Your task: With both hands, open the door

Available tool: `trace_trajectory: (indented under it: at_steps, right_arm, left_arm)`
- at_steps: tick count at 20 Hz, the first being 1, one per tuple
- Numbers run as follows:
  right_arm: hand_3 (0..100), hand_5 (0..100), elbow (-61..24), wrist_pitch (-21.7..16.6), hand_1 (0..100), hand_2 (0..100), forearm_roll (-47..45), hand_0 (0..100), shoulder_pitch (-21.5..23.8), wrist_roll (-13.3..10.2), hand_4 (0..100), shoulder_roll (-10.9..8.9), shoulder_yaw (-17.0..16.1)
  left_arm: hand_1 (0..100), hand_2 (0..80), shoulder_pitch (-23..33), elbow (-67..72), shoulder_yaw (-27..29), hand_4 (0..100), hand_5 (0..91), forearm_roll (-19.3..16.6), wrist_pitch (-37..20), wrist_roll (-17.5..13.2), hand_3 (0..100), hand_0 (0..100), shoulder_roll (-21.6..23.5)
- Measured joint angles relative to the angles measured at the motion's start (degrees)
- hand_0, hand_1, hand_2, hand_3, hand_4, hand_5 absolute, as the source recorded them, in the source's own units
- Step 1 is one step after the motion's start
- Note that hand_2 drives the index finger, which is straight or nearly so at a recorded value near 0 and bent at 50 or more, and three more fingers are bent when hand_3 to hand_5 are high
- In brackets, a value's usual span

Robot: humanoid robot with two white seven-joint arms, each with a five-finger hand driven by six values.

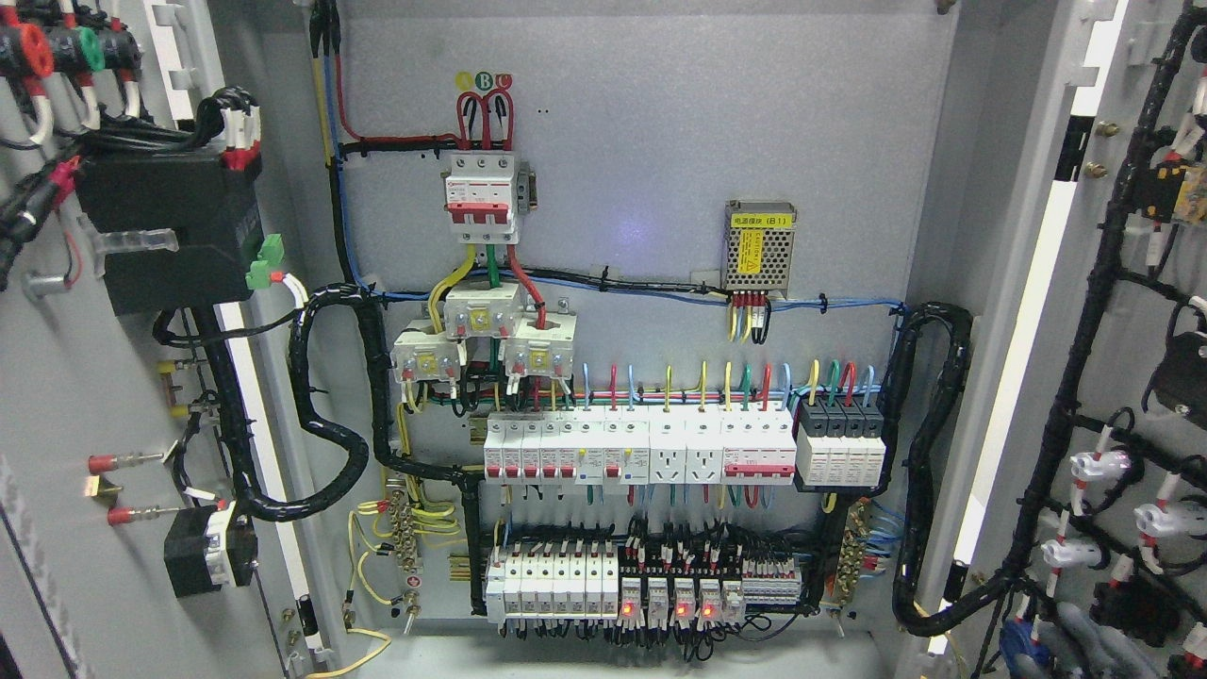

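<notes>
The grey electrical cabinet stands with both doors swung wide. The left door [66,396] fills the picture's left edge, its inner face carrying a black box and wiring. The right door [1132,311] fills the right edge and bears black cable looms and white connectors. Between them the back panel [660,160] is in full view, with rows of breakers. At the bottom right corner, grey rounded shapes like my right hand [1075,637] lie against the right door's lower part, mostly cut off by the frame. No left arm shows.
Thick black conduit loops [325,424] hang from the left door hinge side into the cabinet, and another loop [929,453] runs at the right. Red lamps [665,610] glow on the bottom relay row. A mesh power supply [759,245] sits upper right.
</notes>
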Motion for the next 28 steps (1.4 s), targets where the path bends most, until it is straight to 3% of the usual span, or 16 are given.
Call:
trace_trajectory:
  at_steps: [3,6,10,19,28]
  right_arm:
    - [0,0,-0.18,0.01,0,0,-0.46,0,0.37,-0.05,0,-0.06,-1.23]
    - [0,0,-0.23,0.01,0,0,-0.76,0,0.64,-0.06,0,0.03,-2.52]
    - [0,0,-0.12,0.02,0,0,-1.06,0,0.91,-0.06,0,0.17,-4.13]
    - [0,0,0.44,0.13,0,0,-4.74,0,1.70,-0.08,0,0.55,-7.23]
    - [0,0,0.69,0.13,0,0,-5.80,0,3.86,-0.08,0,0.91,-9.67]
  left_arm:
    - [0,0.0,1.55,-12.37,-5.89,0,0.0,0.83,-4.22,6.02,0,0,2.49]
    - [0,0.0,2.47,-22.75,-11.13,0,0.0,1.31,-9.77,9.11,0,0,5.02]
    - [0,0.0,3.12,-34.12,-17.26,0,0.0,1.66,-16.95,10.19,0,0,8.06]
    - [0,0.0,3.72,-49.85,-26.18,0,0.0,1.94,-41.77,11.00,0,0,12.79]
    - [0,0.0,3.38,-59.35,-26.48,0,0.0,-0.06,-44.96,11.90,0,0,12.96]
